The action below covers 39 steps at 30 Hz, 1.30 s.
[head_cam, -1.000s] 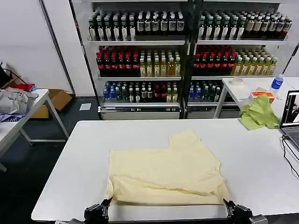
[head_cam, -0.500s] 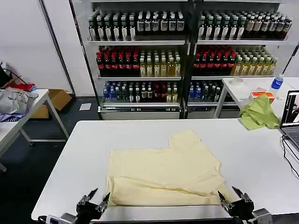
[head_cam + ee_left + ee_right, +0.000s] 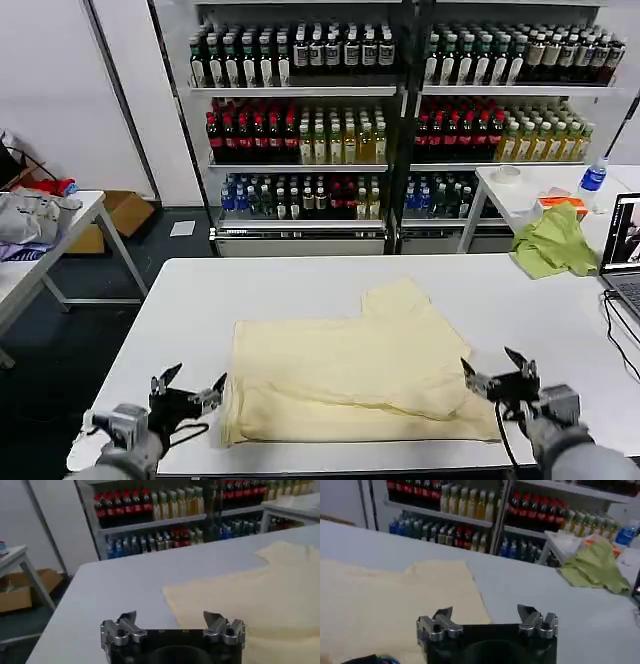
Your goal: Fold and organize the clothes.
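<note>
now | t-shirt (image 3: 355,372) folded on table (image 3: 250,290) | left pincer (image 3: 187,390), right pincer (image 3: 500,370) released | green cloth (image 3: 550,245) far right

Colours on view
T-shirt (image 3: 350,375): pale cream-yellow, plain. Table (image 3: 300,285): white. Cloth (image 3: 553,242): lime green. Grippers (image 3: 187,395) (image 3: 500,378): black with grey metal fingers.

Blk grippers, left gripper (image 3: 188,393), right gripper (image 3: 499,371), silver fingertips, grey wrists

left end effector (image 3: 172,622) spread, empty | T-shirt (image 3: 250,595) flat on table (image 3: 115,580) | bottle shelves (image 3: 165,510) behind, possibly drinks
</note>
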### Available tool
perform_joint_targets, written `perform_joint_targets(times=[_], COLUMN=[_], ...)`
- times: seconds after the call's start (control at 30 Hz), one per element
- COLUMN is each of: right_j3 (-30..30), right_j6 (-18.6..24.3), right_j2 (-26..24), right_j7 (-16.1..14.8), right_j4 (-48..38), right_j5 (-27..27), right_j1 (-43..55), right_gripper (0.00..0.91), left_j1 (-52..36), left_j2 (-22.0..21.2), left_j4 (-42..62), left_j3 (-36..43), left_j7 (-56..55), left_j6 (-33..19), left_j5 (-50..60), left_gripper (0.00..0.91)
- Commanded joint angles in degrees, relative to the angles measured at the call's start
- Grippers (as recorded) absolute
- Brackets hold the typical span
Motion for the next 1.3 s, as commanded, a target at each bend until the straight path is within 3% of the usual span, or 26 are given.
perform_joint_targets(times=[0.03,0.23,0.47,0.83,1.3], right_j3=[-20.9,-33.8,-40.7,-42.7,-42.7], right_j6=[-3.0,-3.1,-3.1,-3.1,-3.2], right_j2=[-0.6,4.0,9.8,15.9,17.6], right_j7=[2.3,1.7,0.6,-0.5,-1.9], right_j4=[-16.5,-27.9,-41.1,-52.4,-54.9], right_j5=[7.0,7.4,8.0,7.3,6.8], right_j1=[32.4,44.9,56.1,59.6,57.7], right_gripper=[0.907,0.907,0.907,0.907,0.907], left_j1=[-23.7,-32.4,-37.3,-39.8,-39.3], left_j2=[2.3,1.8,0.7,-1.5,-2.8], left_j4=[15.2,23.1,28.0,31.5,31.9], left_j3=[10.4,17.6,21.8,25.3,27.4], left_j7=[-2.7,-3.5,-3.7,-4.0,-3.9], left_j6=[1.6,1.6,1.7,1.8,1.8], left_j5=[-9.3,-9.7,-10.1,-13.2,-14.7], left_gripper=[0.907,0.907,0.907,0.907,0.907])
